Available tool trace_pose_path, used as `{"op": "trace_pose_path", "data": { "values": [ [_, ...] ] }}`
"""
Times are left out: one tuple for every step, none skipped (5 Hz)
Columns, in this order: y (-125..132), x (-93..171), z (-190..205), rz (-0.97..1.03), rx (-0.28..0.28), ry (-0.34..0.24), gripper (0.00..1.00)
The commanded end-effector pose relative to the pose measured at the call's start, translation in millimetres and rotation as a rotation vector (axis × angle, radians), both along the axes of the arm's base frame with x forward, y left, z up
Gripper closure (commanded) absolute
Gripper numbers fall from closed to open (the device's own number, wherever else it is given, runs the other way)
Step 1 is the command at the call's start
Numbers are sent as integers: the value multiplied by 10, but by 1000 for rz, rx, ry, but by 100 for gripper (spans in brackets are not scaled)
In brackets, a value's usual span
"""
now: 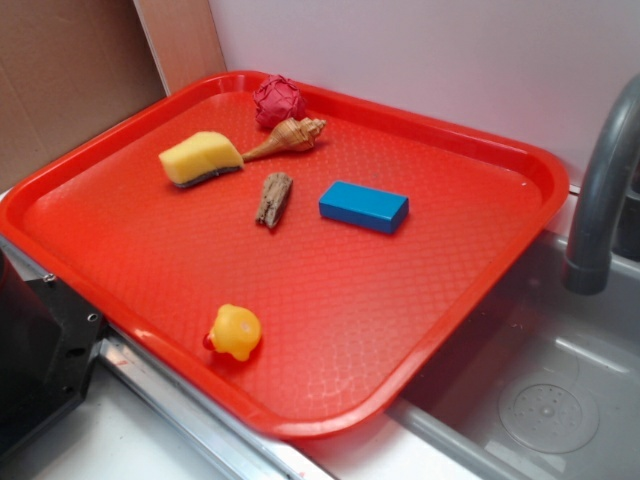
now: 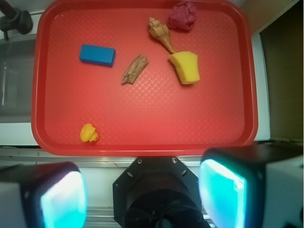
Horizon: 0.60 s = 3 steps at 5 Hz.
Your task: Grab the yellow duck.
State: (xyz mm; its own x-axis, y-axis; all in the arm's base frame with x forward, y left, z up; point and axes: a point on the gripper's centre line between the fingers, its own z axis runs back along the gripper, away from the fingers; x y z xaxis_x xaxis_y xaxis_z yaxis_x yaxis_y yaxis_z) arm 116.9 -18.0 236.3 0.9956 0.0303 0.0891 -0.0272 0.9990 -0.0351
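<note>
A: Exterior view: large red plastic tray (image 1: pixel 470 290) with a textured floor, set partly over a grey metal sink (image 1: pixel 560 390). Small rounded yellow rubber duck (image 1: pixel 235 331) with a red-orange beak near the tray's front rim, alone, well apart from everything else.

B: Further back?

A: Flat blue rectangular block (image 1: pixel 364 206) right of centre. Just left of it, a short brown piece of bark-like wood (image 1: pixel 273 198). Behind that, a yellow sponge wedge with a dark underside (image 1: pixel 200 158), and a tan spiral seashell (image 1: pixel 288 136) whose narrow tip seems to reach the sponge. Crumpled dark-red ball (image 1: pixel 279 100) at the back rim, touching the shell's wide end. Grey curved faucet (image 1: pixel 600 190) at the right edge.

B: And the wrist view?

A: Looks down on the whole tray (image 2: pixel 142 147) from high above. Duck (image 2: pixel 88 133) at lower left, close to the near rim. Block (image 2: pixel 97 54) upper left, wood (image 2: pixel 135 69) near the middle, sponge (image 2: pixel 185 67), shell (image 2: pixel 160 33) and red ball (image 2: pixel 183 16) upper right.

B: Gripper?

A: Gripper (image 2: pixel 142 194) spread wide, nothing between the two glowing pale-cyan fingers (image 2: pixel 221 192). Hangs over the tray's near edge, well clear of the duck, touching nothing.
</note>
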Motion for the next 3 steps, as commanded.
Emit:
{"op": "trace_pose_path", "data": {
  "values": [
    [0,0,0,0,0,0,0],
    [-96,32,-128,150,-34,-23,0],
    [-202,90,-271,226,-67,-20,0]
  ]
}}
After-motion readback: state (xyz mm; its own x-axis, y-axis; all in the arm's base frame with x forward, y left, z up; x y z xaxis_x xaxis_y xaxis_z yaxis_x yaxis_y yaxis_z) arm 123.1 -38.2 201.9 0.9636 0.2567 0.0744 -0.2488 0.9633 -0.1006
